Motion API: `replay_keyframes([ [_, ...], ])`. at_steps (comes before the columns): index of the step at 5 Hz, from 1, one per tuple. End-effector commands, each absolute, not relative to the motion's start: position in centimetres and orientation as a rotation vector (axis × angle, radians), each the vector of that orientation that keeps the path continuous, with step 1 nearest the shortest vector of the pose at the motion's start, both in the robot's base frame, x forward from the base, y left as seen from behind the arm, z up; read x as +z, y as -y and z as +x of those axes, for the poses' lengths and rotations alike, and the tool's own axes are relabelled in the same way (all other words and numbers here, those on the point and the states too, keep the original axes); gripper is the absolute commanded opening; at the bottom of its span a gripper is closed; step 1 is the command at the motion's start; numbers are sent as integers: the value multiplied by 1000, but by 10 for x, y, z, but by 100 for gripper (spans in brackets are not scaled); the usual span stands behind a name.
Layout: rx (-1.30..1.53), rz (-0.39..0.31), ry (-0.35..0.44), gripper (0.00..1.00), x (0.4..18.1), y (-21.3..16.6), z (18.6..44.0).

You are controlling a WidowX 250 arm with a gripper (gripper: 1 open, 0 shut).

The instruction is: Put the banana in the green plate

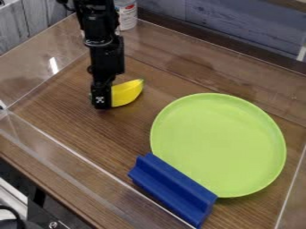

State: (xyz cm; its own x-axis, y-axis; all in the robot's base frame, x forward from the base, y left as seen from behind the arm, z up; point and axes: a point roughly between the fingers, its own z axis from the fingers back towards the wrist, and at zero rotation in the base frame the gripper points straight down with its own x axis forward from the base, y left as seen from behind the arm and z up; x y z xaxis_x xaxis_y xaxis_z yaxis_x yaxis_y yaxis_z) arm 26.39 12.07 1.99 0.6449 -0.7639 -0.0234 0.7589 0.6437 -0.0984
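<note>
The claw (100, 100) points straight down and is clamped on the left end of the banana (127, 91), which lies on the wooden worktop (72, 152) toward its left side, closer to the far edge. The green plate (219, 143) rests flat near the right edge, well apart from the banana. A blue ridged block (171, 188) sits at the near edge, overlapping the plate's rim.

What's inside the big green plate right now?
Nothing lies on the green plate that shows. The blue block overlaps its near-left edge, hiding that bit. The banana is on the wooden table, with the gripper shut on its left end.
</note>
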Motion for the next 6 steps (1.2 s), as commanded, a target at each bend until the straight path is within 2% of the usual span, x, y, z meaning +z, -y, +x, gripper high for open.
replay_keyframes([
  [1,-866,-74,-47,0,22,-122,268],
  [6,-858,-97,-27,0,22,-117,273],
])
